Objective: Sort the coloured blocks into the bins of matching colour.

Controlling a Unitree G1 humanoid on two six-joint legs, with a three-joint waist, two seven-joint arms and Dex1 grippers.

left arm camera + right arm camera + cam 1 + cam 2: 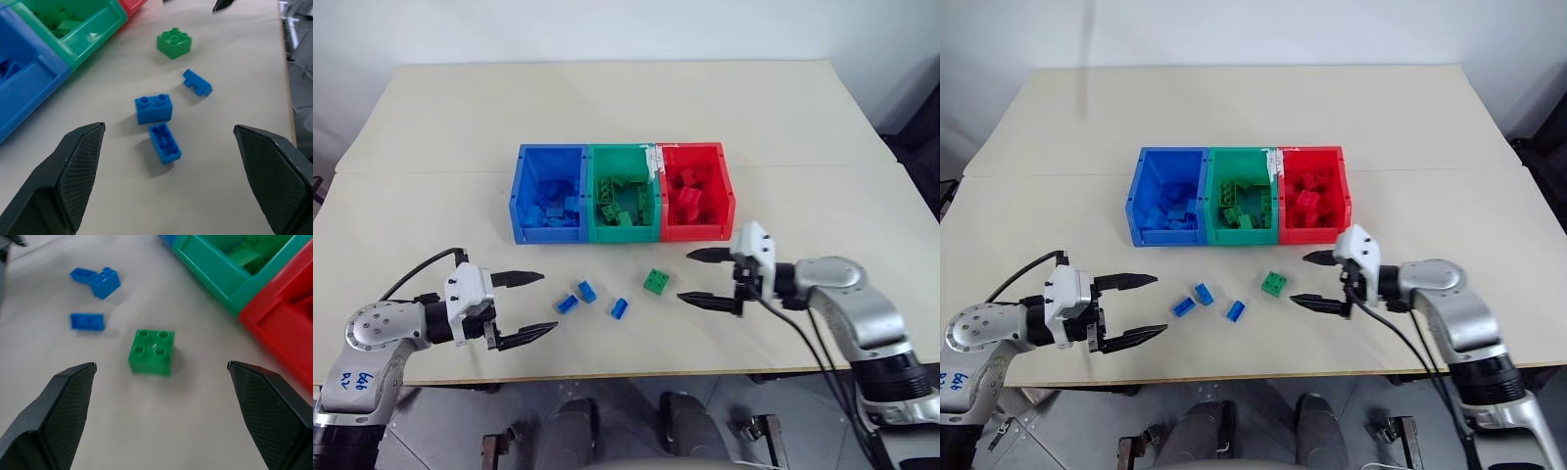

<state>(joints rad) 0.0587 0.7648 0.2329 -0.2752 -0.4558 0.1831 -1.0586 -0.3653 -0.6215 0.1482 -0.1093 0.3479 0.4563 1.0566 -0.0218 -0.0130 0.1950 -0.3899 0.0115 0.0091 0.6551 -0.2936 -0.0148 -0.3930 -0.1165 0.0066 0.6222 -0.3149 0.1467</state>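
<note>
Three bins stand side by side mid-table: blue bin (548, 235), green bin (622, 235), red bin (695, 232), each holding several bricks of its own colour. In front of them a green block (656, 281) and three blue blocks (567, 303), (586, 290), (620, 308) lie loose on the table. My left gripper (548, 304) is open, level with the table, just left of the blue blocks (153, 108). My right gripper (683, 276) is open too, pointing left, with the green block (152, 351) lying a short way in front of its fingertips. Neither gripper touches a block.
The beige table (607, 117) stretches far behind the bins. Its front edge (636, 370) runs close below the loose blocks and both grippers. Black cables trail from each wrist.
</note>
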